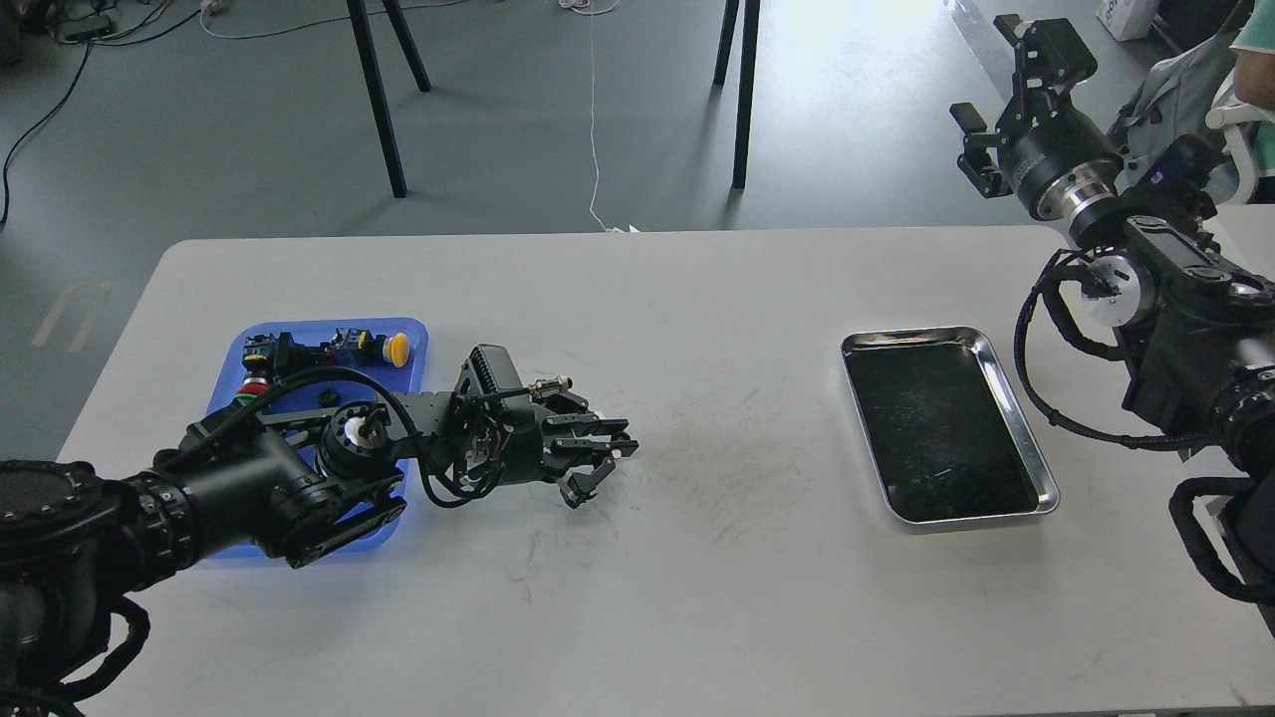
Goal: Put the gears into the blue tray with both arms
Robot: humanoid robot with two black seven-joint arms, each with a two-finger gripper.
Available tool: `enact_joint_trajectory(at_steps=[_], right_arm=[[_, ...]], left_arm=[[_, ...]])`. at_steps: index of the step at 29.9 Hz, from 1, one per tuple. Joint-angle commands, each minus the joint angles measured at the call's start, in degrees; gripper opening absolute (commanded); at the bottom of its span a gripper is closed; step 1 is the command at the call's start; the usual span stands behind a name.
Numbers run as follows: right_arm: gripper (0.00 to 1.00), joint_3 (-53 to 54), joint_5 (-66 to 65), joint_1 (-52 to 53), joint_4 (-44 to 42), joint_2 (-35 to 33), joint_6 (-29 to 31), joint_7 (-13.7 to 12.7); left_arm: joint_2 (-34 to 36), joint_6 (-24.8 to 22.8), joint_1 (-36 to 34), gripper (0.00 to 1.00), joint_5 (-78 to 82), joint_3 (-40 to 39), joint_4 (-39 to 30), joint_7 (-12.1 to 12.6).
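Observation:
My left gripper (616, 444) lies low over the table, right of the blue tray (412, 366), with its fingers drawn together. The small black gear is pinched between the fingertips and almost hidden there. My left arm stretches across the tray's near half and covers much of it. A tiny dark round part (327, 396) lies on the tray floor by the arm. My right gripper (996, 95) is raised at the far right, beyond the table's back edge, open and holding nothing.
Colourful push-button switches (383, 346) sit along the blue tray's far and left sides. A shiny steel tray (999, 349) with a dark floor lies at the right of the white table. Chair legs stand on the floor behind the table.

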Motion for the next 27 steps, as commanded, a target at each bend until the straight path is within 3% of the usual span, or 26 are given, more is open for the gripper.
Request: enact_joint_trajectory(at_steps=[1,15,27], right_arm=[[0.98,-0.1,0.0,0.1,0.0,0.0,-0.2,0.0],[0.98,-0.1,-0.1,-2.9,0.1,-0.1,-0.4,0.0],[0.98,-0.2,-0.2,-3.1,0.1,-0.4,-0.4,0.0]], left_arm=[[0.1,0.1,0.0,0.15,0.0,0.0,0.0,0.0],[0.5,-1.3,-6.2,0.16,-0.7,0.1,1.5,0.0],[6.6,-1.6,-9.8,0.17,-0.3,2.0,0.9,0.0]])
